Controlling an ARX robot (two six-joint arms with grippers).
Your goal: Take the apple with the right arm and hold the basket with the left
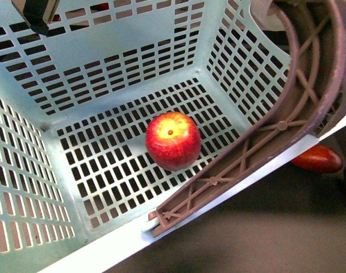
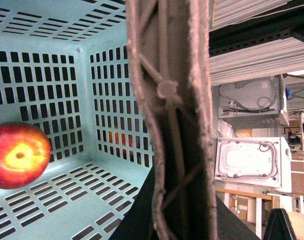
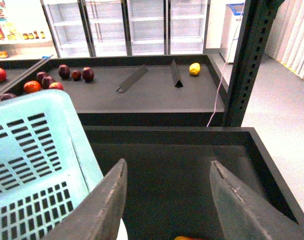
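Round red-yellow apple (image 1: 173, 140) is sitting on the slotted floor of the pale mint plastic basket (image 1: 133, 51), near its handle-side wall. Right gripper (image 3: 167, 172) is hanging spread, empty, outside it. Left gripper, can't tell its grip. Risk, my read: basket tipping, apple rolling; mauve latticed handle (image 1: 286, 122) blocking the reach-in.

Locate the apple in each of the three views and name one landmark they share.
Front view: the apple lies near picture centre on the slotted floor of the basket.
Left wrist view: it sits at the picture's left edge, partly cut off, inside the basket.
Right wrist view: not in it; only a corner of the basket shows.
Shared landmark: the basket's pale slotted wall.
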